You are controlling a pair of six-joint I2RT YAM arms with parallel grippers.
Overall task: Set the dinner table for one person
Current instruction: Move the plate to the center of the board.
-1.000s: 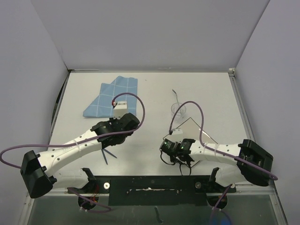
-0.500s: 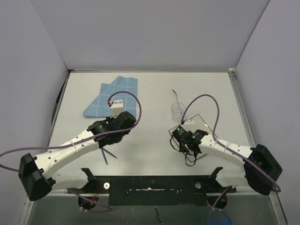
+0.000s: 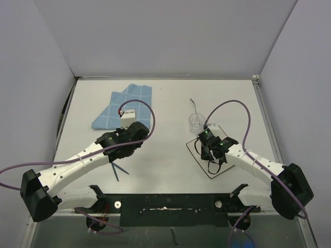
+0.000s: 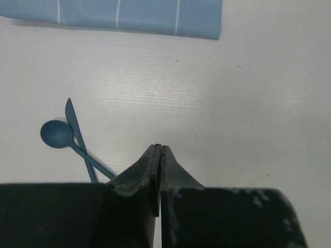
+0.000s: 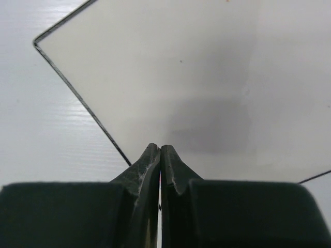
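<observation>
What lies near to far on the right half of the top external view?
Nearest first: square white plate with a dark rim → clear glass cup → thin dark utensil.

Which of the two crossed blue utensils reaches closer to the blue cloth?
The knife: its flat, pointed blade runs past the round bowl of the spoon toward the cloth.

- No text, label, brand or number readable in any view.
- Surface [image 3: 170, 98]: plain white, unmarked.
- Blue cloth [image 3: 111, 113]: white grid lines only.
</observation>
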